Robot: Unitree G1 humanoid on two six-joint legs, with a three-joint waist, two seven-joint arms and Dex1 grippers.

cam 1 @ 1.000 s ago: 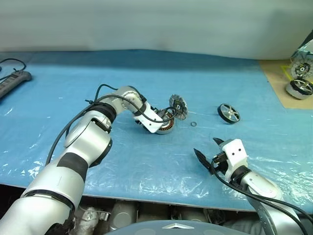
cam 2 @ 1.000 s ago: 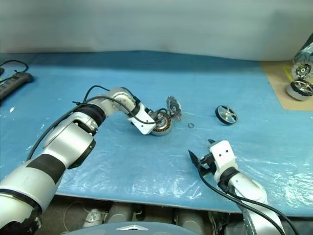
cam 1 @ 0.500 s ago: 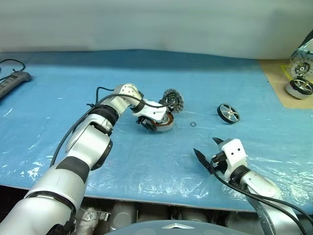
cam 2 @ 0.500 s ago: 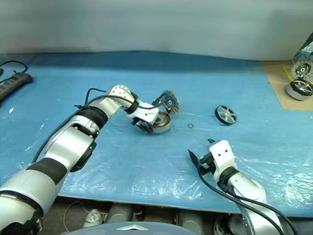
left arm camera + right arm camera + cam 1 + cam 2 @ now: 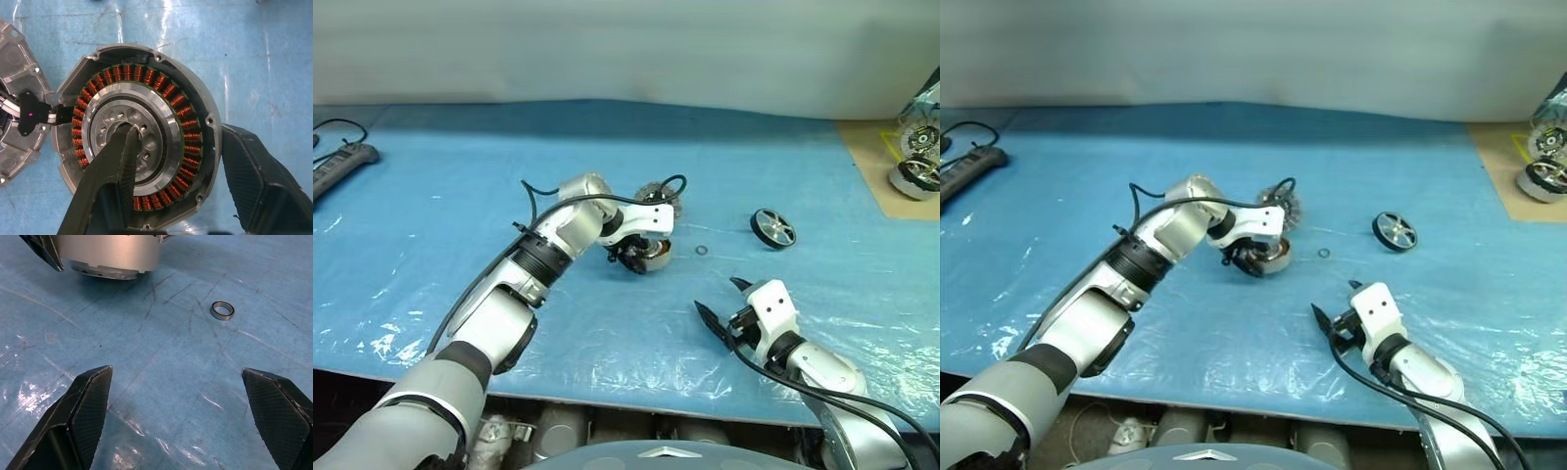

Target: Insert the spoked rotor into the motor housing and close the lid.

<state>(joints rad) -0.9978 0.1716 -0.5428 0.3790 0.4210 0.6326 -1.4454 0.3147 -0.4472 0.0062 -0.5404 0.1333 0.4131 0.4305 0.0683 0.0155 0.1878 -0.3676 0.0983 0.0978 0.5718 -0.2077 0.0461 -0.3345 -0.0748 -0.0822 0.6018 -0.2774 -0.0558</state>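
Note:
The motor housing [image 5: 146,88], a ring of copper windings around a silver hub, lies face up on the blue table sheet. My left gripper [image 5: 642,257] is shut on it: one finger [image 5: 115,166] reaches into the hub hole and the other finger [image 5: 259,181] is outside the rim. The silver lid [image 5: 17,78] hangs on wires beside the housing and shows behind my hand [image 5: 656,196]. The spoked rotor [image 5: 771,226] lies tilted to the right, on its own. My right gripper [image 5: 718,296] hovers open and empty nearer the front edge.
A small metal ring [image 5: 222,310] lies between the housing and the rotor. A power strip [image 5: 337,164] sits at the far left. A brown board [image 5: 891,201] at the far right carries other motor parts [image 5: 913,174].
My left wrist has rolled over and shifted a little right, turning the housing from tilted to flat under the gripper. The lid swung from the housing's right to behind it. The right arm kept still.

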